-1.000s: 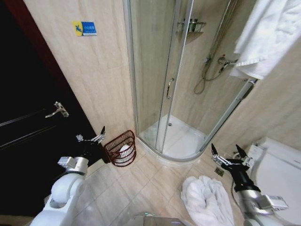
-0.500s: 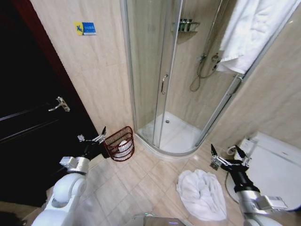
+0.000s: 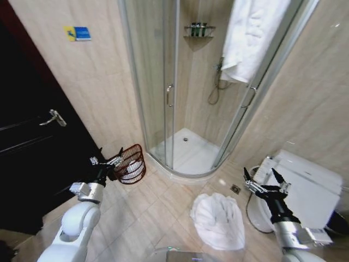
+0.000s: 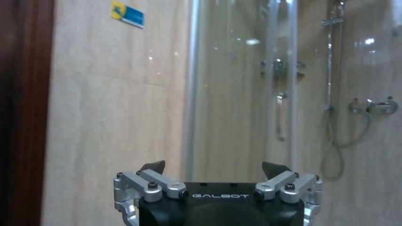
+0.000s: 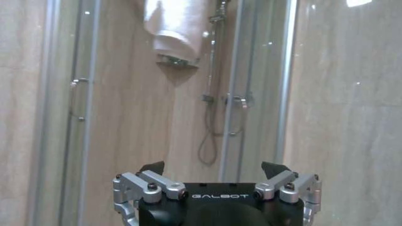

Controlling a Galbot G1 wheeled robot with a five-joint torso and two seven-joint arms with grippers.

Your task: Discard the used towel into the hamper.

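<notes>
Both wrist views let me read GALBOT in pale letters on the black body of each gripper. High on the tiled wall at far left hangs a small blue and yellow sign; its writing is too small for me to read.

From the head camera, my left gripper is held low at left with its fingers spread and nothing between them, just beside the hamper. The hamper stands on the floor against the wall, between the dark door and the glass shower enclosure, and I see something white lying inside it. My right gripper sits at near right, fingers likewise released and empty, in front of the white toilet. The used towel lies crumpled on the floor tiles, near me, between the toilet and the shower step, well apart from the hamper.

A white towel hangs over the shower's top rail at far right, and a small shelf of bottles sits in the far corner inside.

The left wrist view shows the sign and the shower glass past the spread fingertips; the right wrist view shows the hanging towel, the shower hose and the mixer tap.
</notes>
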